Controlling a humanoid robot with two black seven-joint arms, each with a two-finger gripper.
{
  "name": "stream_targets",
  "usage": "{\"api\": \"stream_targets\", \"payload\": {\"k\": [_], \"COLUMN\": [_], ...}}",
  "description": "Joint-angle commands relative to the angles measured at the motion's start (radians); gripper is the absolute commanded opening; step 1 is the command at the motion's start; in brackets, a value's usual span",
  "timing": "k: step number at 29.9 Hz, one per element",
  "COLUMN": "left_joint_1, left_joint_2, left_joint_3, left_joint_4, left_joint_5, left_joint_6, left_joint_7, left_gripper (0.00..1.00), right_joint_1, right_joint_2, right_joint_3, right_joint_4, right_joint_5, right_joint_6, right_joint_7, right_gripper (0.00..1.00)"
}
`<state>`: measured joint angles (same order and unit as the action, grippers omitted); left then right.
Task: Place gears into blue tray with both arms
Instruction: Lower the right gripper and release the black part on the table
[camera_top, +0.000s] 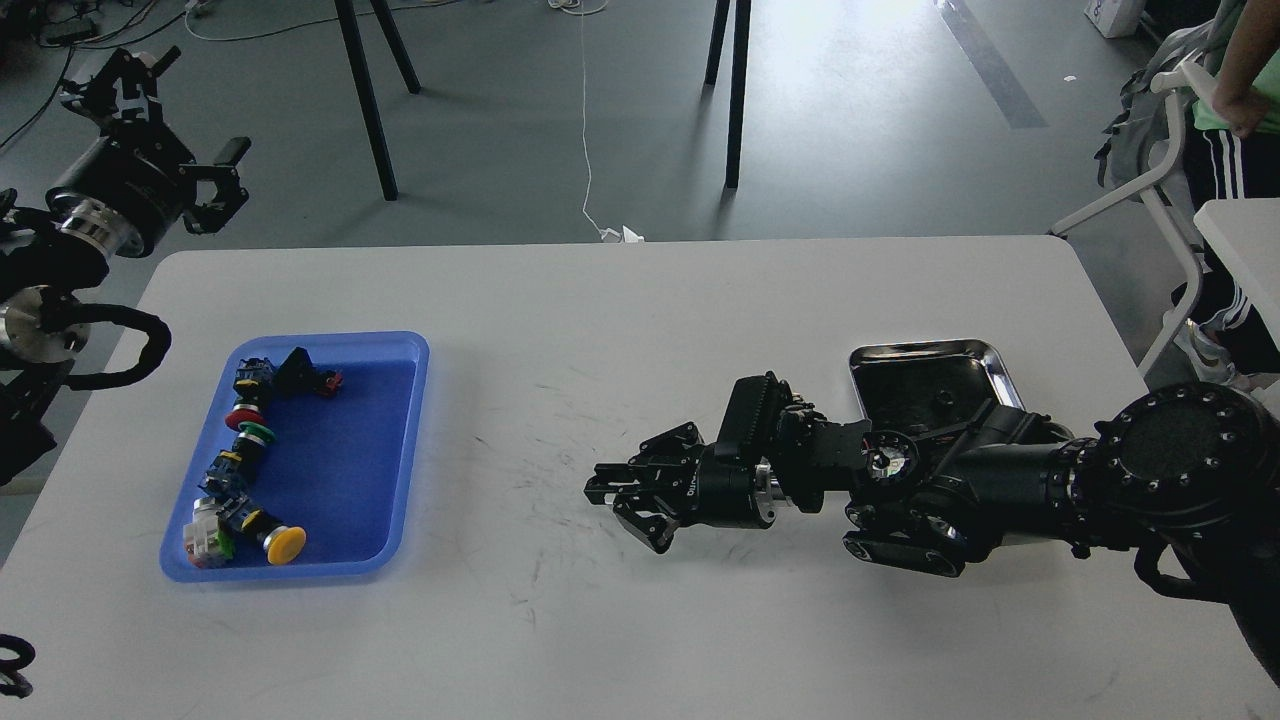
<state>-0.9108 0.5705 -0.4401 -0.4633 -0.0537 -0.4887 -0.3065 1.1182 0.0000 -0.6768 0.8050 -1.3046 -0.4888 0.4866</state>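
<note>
The blue tray (345, 460) lies on the left of the white table and holds several colourful push-button switches (245, 440) along its left side. One small dark round piece (941, 399), possibly a gear, sits in the steel tray; I see no other gears. My right gripper (628, 512) hovers low over mid-table, pointing left toward the blue tray, its fingers apart with nothing visible between them. My left gripper (170, 125) is raised beyond the table's far left corner, open and empty.
A shiny steel tray (925, 352) lies at the right, its near half hidden by my right arm. Dark stand legs (365, 100) rise from the floor beyond the table. A person and a chair (1165, 170) are at the far right.
</note>
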Motion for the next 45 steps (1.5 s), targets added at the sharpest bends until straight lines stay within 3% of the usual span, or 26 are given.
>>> {"api": "stream_targets", "payload": {"k": [1, 7, 23, 26, 30, 33, 35, 38, 45], "left_joint_1": [0.001, 0.001, 0.010, 0.020, 0.026, 0.070, 0.098, 0.101, 0.124], "left_joint_2": [-0.001, 0.002, 0.011, 0.031, 0.028, 0.002, -0.021, -0.034, -0.044], "left_joint_3": [0.001, 0.000, -0.008, -0.003, -0.017, -0.066, -0.094, -0.089, -0.075], "left_joint_4": [0.000, 0.000, -0.004, -0.026, -0.032, -0.032, -0.038, -0.052, -0.143], "left_joint_5": [0.000, 0.000, -0.014, -0.015, -0.027, -0.061, -0.066, -0.064, -0.057], "left_joint_6": [0.000, 0.000, 0.000, 0.000, 0.000, 0.000, 0.000, 0.000, 0.000], "left_joint_7": [0.000, 0.000, 0.001, 0.003, -0.014, -0.066, -0.109, -0.149, -0.146], "left_gripper": [0.99, 0.99, 0.98, 0.85, 0.82, 0.83, 0.88, 0.96, 0.98], "right_joint_1": [0.000, -0.001, -0.009, -0.008, -0.006, -0.005, 0.002, 0.012, 0.077], "right_joint_2": [0.000, 0.000, 0.000, 0.000, 0.000, 0.000, 0.000, 0.000, 0.000], "right_joint_3": [0.014, 0.032, 0.074, 0.080, 0.101, 0.160, 0.193, 0.221, 0.327], "right_joint_4": [0.000, 0.003, -0.003, -0.006, -0.007, -0.009, -0.009, -0.010, 0.002], "right_joint_5": [0.004, 0.007, 0.011, 0.015, 0.019, 0.057, 0.129, 0.197, 0.277], "right_joint_6": [0.000, 0.000, 0.000, 0.000, 0.000, 0.000, 0.000, 0.000, 0.000], "right_joint_7": [0.000, 0.002, 0.002, 0.002, 0.002, 0.001, 0.001, 0.001, 0.000], "right_gripper": [0.55, 0.64, 0.65, 0.65, 0.66, 0.77, 0.83, 0.84, 0.89]}}
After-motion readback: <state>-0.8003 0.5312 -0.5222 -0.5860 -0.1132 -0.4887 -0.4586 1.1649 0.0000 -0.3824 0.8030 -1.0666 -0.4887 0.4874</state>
